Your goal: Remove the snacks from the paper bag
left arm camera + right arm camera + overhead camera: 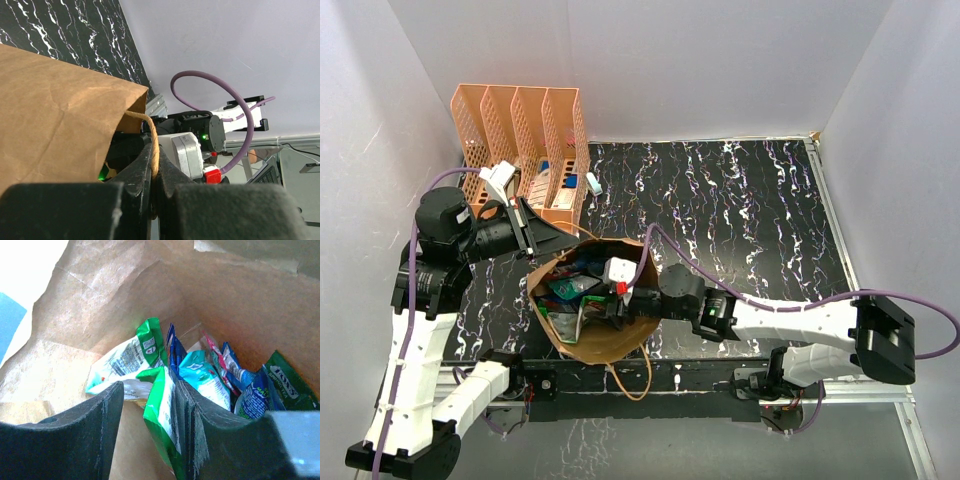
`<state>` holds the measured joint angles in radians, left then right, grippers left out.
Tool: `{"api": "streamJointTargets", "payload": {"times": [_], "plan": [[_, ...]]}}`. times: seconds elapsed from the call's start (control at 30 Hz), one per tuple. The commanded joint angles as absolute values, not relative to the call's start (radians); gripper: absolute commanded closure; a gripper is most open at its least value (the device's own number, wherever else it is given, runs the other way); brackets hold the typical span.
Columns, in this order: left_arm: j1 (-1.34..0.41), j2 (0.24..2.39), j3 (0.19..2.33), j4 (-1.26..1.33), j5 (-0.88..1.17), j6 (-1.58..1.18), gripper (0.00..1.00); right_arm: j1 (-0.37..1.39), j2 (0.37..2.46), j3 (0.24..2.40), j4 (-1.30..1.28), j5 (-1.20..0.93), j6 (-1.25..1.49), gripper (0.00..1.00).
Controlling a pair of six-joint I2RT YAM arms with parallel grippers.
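The lower halves of the snacks (200, 375) are hidden deep inside the paper bag (55, 125). My left gripper (151, 170) is clamped tight on the bag's twisted handle (154, 145). My right gripper (150, 395) is inside the bag, jaws parted around a green packet (162, 415) that rests against one finger.

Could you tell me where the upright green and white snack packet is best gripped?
Pinch the green and white snack packet's top edge from the side, through the brown paper bag's mouth: it stands edge-up between the right gripper's open fingers.
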<state>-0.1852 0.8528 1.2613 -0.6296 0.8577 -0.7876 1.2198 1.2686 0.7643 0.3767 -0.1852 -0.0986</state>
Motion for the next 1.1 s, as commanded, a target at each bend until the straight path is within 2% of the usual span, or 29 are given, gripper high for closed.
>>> {"api": "streamJointTargets", "payload": {"times": [0.0, 0.1, 0.2, 0.3, 0.4, 0.53, 0.57, 0.8, 1.07], "plan": [[-0.186, 0.836, 1.279, -0.630, 0.848, -0.780, 1.00, 1.217, 1.208, 0.733, 0.335, -0.212, -0.145, 0.52], [-0.186, 0.830, 1.273, -0.631, 0.839, -0.788, 1.00, 1.215, 1.218, 0.754, 0.269, -0.207, -0.254, 0.50], [-0.186, 0.824, 1.260, -0.627, 0.834, -0.796, 1.00, 1.212, 1.230, 0.787, 0.178, -0.199, -0.344, 0.44], [-0.186, 0.815, 1.247, -0.629, 0.820, -0.796, 1.00, 1.212, 1.233, 0.809, 0.119, -0.208, -0.411, 0.45], [-0.186, 0.814, 1.250, -0.647, 0.807, -0.786, 1.00, 1.211, 1.234, 0.841, 0.068, -0.228, -0.447, 0.57], [-0.186, 0.817, 1.250, -0.664, 0.794, -0.770, 1.00, 1.212, 1.250, 0.945, 0.000, -0.275, -0.432, 0.87], [-0.185, 0.817, 1.250, -0.673, 0.791, -0.767, 1.00, 1.212, 1.260, 0.982, -0.024, -0.292, -0.422, 0.92], [-0.186, 0.810, 1.242, -0.680, 0.750, -0.756, 1.00, 1.212, 1.267, 1.160, -0.057, -0.286, -0.285, 0.93], [-0.187, 0.806, 1.223, -0.668, 0.731, -0.762, 1.00, 1.213, 1.258, 1.287, -0.056, -0.062, -0.125, 0.93]]}}
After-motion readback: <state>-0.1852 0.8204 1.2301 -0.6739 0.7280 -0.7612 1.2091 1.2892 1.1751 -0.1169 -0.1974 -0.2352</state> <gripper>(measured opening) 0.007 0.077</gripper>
